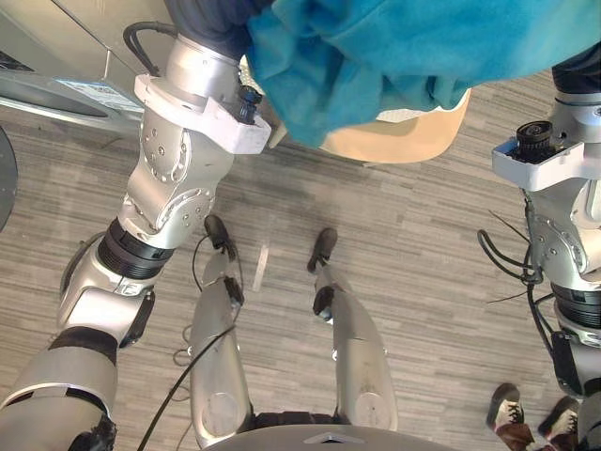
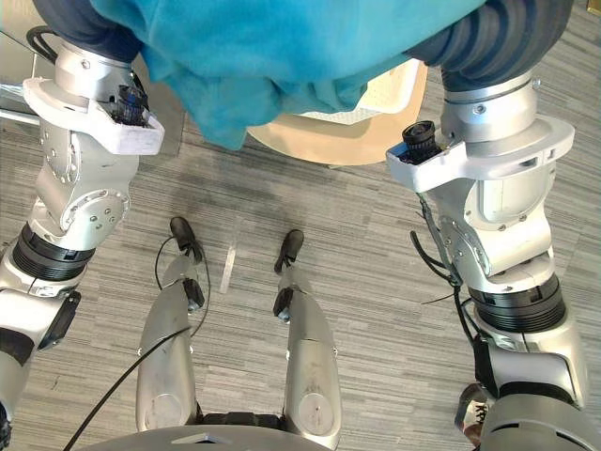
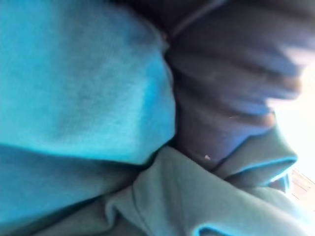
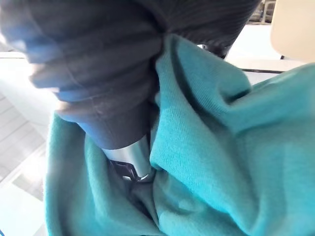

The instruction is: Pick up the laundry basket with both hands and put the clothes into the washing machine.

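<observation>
Left eye view: the cream laundry basket (image 1: 413, 139) is seen raised above the wood-patterned floor (image 1: 423, 254), on the far side of the scene between the two arms. A teal garment (image 1: 394, 47) is held up above and in front of it by the hands, hanging furthest down toward the left. The left hand (image 1: 211, 21), under its dark ribbed cover, is set at the garment's left side and the right hand (image 2: 488, 42) at its right side. Both are buried in the garment, so it cannot be told whether either is clamped on the cloth or merely pressed against it. In each wrist view the ribbed cover is seen sunk into folds of the teal cloth. The step in hand is judged to be the carrying of the garment toward the washing machine. For this to be done well, the garment is best held firmly and kept gathered, since the hanging cloth could slide out of the hands if it were held loosely. Whatever lies in the basket is hidden beneath the garment. A person's shoes (image 1: 512, 418) are seen at the near right.
</observation>
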Motion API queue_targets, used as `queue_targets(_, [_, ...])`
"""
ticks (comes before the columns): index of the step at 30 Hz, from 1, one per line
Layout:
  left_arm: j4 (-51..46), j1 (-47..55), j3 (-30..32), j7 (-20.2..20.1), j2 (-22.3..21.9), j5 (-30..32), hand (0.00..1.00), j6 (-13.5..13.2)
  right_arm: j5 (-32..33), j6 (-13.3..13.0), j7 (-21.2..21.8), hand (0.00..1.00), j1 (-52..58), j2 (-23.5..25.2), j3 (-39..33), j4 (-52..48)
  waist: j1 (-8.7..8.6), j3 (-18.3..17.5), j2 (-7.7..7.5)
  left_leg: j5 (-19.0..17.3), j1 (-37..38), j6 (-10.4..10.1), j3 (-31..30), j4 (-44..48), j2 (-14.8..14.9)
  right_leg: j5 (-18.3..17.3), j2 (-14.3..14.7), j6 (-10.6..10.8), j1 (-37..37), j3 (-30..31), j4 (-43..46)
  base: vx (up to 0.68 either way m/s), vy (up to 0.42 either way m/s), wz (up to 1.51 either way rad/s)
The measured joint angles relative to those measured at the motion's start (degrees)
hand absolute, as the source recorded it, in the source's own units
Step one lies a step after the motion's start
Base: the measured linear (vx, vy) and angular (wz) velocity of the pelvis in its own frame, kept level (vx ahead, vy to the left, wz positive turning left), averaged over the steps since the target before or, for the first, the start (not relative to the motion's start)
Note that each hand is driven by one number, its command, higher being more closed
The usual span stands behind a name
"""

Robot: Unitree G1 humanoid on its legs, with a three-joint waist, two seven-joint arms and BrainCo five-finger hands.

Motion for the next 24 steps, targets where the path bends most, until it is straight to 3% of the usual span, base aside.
queue_targets(1, [0.0,0.4,1.1,0.9,-0.8,1.3,1.00,-0.1,-0.1,0.1,-0.1,0.00,0.0,0.0,0.0,0.3,-0.03,0.0,-0.09,0.5,0.5,-0.1,0.0,-0.9,-0.3,0.0,0.0,0.0,0.0,0.1,0.0,0.01,-0.057,0.02])
queue_targets(12, [0.8,0.5,7.2,5.9,-2.5,6.4,1.00,-0.2,-4.5,1.3,-1.6,0.00,0.0,1.8,0.0,1.6,-0.78,0.0,-0.20,2.5,2.0,0.2,0.1,-3.9,-1.0,0.9,0.0,0.0,0.6,0.2,-0.9,0.02,-0.043,0.01])
queue_targets(19, [2.1,5.1,10.8,5.9,-2.4,7.5,1.00,-0.2,-5.2,2.5,-1.4,0.00,5.4,2.4,-1.9,4.2,-1.27,-0.3,-0.79,2.9,5.8,-0.1,0.3,-5.8,-1.8,0.3,-0.1,0.7,3.2,1.0,-1.3,0.00,-0.024,-0.01])
queue_targets(24, [3.4,14.1,16.6,4.7,-3.0,7.3,1.00,0.0,-7.0,3.9,-0.6,0.00,13.1,4.0,-8.7,9.9,-2.45,-0.7,-1.17,2.4,9.8,-0.3,0.0,-6.2,-3.0,-2.5,-1.7,1.0,5.4,1.4,2.4,0.00,-0.037,0.09])
